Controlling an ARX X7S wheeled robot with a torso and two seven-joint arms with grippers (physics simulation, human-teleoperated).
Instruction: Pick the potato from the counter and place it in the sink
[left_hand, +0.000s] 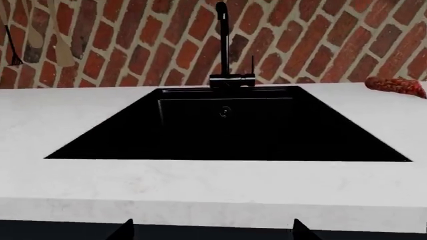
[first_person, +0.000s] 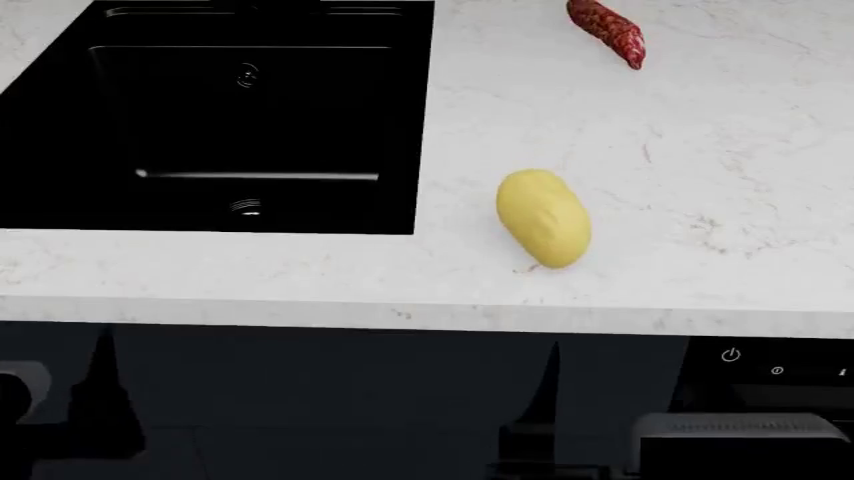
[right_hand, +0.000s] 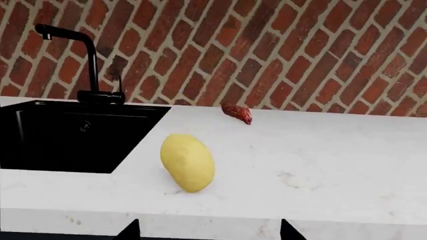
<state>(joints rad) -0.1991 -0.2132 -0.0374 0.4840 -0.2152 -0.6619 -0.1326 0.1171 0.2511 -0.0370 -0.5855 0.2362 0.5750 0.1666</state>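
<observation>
The pale yellow potato (first_person: 543, 217) lies on the white marble counter (first_person: 694, 200), to the right of the black sink (first_person: 400, 120). It also shows in the right wrist view (right_hand: 187, 162), just beyond the counter's front edge. My right gripper (right_hand: 210, 233) is open and empty, low in front of that edge and facing the potato. My left gripper (left_hand: 212, 233) is open and empty, low in front of the counter edge and facing the sink (left_hand: 227, 135) with its drain (left_hand: 225, 111).
A red-speckled sausage (first_person: 607, 30) lies at the back of the counter, right of the sink. A black faucet (left_hand: 223, 50) stands behind the basin against a brick wall (right_hand: 300, 50). Dark cabinet fronts and an appliance panel (first_person: 767, 365) sit below the counter.
</observation>
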